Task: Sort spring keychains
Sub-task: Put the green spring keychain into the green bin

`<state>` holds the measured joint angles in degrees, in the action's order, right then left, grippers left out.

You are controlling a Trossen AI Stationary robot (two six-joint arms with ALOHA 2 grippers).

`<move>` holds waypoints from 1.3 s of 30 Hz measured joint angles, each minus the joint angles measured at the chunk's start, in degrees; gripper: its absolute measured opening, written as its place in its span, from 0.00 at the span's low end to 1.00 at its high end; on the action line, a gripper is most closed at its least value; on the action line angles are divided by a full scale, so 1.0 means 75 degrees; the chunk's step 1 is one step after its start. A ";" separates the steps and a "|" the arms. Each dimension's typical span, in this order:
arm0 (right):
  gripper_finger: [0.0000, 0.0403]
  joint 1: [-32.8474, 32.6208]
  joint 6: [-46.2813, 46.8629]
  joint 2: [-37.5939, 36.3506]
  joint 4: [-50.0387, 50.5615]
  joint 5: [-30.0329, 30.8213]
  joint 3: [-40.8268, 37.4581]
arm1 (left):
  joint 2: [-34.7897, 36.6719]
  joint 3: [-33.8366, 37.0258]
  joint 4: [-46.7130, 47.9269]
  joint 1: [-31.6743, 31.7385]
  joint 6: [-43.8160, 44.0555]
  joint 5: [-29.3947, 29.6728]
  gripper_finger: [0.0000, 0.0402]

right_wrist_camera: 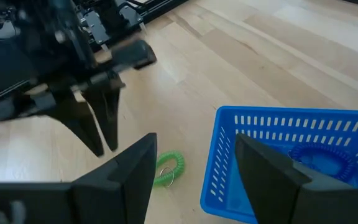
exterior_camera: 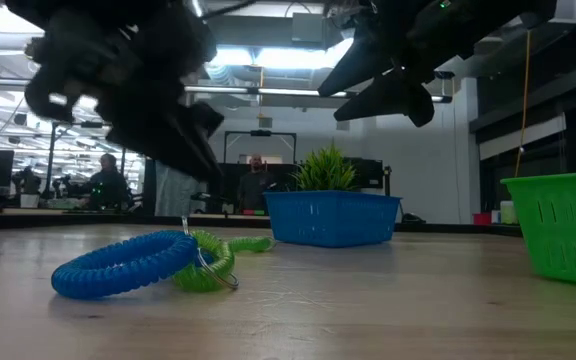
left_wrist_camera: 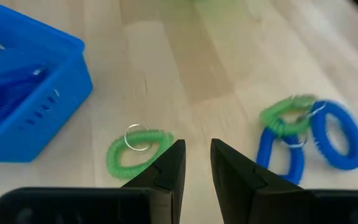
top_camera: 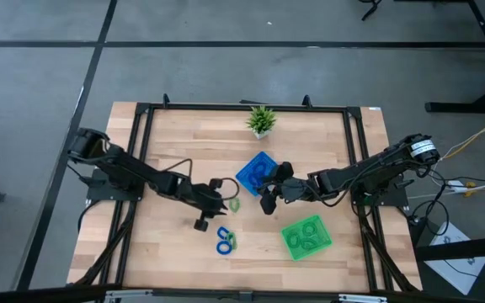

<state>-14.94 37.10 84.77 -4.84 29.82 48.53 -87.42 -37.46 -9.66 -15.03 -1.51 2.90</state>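
One light green spring keychain [left_wrist_camera: 135,152] lies flat on the wood near the blue tray [top_camera: 258,172]. My left gripper [left_wrist_camera: 197,155] hovers just beside and above it, open only by a narrow gap, with nothing between the fingers. A cluster of blue keychains [left_wrist_camera: 337,134] and one green keychain [left_wrist_camera: 288,115] lies nearer the table's near edge [top_camera: 226,241]. My right gripper [right_wrist_camera: 194,155] hangs half open and empty above the table, by the blue tray's near corner [right_wrist_camera: 219,155]. Blue coils [right_wrist_camera: 319,158] lie inside the blue tray, green ones in the green tray [top_camera: 306,237].
A small potted plant [top_camera: 261,120] stands at the table's far edge, behind the blue tray. The two grippers [top_camera: 221,189] [top_camera: 268,198] are close together at mid-table. People show in the room behind the table [exterior_camera: 256,180]. Bare wood lies on the table's left and near-left parts.
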 joint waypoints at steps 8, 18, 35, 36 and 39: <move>0.53 0.0000 -0.0008 0.0000 0.0013 0.0003 0.0000 | -0.0963 -0.0384 -0.0009 0.0100 -0.0172 0.0272 0.18; 0.53 0.0000 -0.0034 0.0000 0.0111 0.0009 0.0000 | -0.1352 -0.0747 0.0177 0.0352 -0.0174 0.0253 0.18; 0.53 0.0000 -0.0151 0.0003 0.0111 0.0012 -0.0001 | -0.2084 -0.0770 -0.0362 0.0426 -0.0308 0.0263 0.18; 0.53 0.0000 -0.0166 0.0003 0.0111 0.0012 0.0000 | -0.2176 -0.0771 -0.0496 0.0421 -0.0308 0.0326 0.18; 0.53 0.0000 -0.0182 0.0003 0.0111 0.0012 0.0000 | -0.2294 -0.0765 -0.0685 0.0420 -0.0304 0.0358 0.18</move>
<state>-14.94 35.73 84.79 -4.01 29.91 48.53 -104.62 -43.20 -14.80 -11.88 -3.79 5.58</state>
